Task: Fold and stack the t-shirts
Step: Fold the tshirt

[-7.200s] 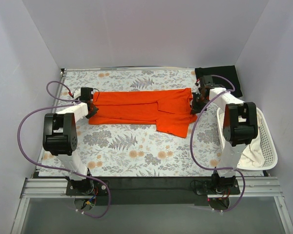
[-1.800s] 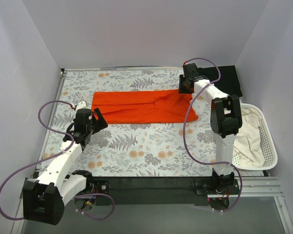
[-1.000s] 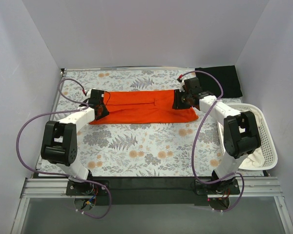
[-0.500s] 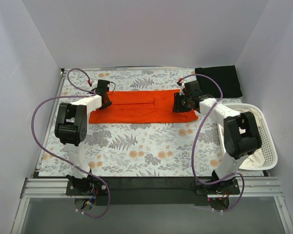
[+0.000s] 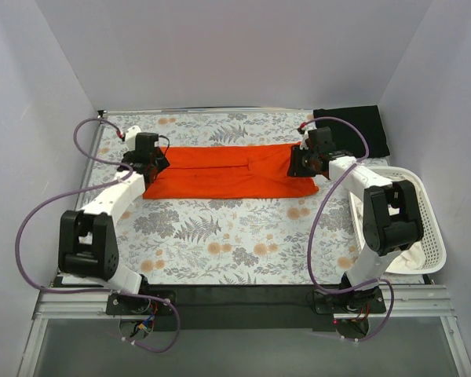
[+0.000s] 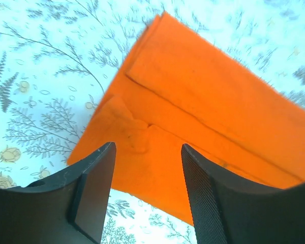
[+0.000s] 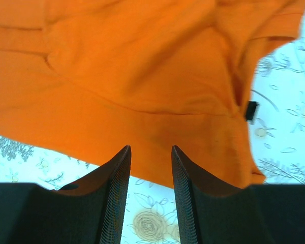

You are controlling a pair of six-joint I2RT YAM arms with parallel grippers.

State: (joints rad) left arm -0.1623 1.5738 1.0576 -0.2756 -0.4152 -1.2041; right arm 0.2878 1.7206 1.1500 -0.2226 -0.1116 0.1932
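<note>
A: Sleeves are tucked in since a few seconds back: the orange t-shirt [image 5: 220,169] is now one long strip, well left of the basket [image 5: 436,236].
B: And the black t-shirt [image 5: 373,122]?
A: Folded, just beyond the basket.
B: Grippers?
A: Left gripper [image 6: 147,148] over the strip's end farthest from the basket, right gripper [image 7: 150,149] over the nearest end; both released, empty. Best pinch both layers squarely, then fold evenly.

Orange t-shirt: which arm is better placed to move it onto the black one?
Right, probably. The right end effector hovers over the orange t-shirt's right end, beside the black t-shirt in the back right corner; the left end effector is at the far left end.
</note>
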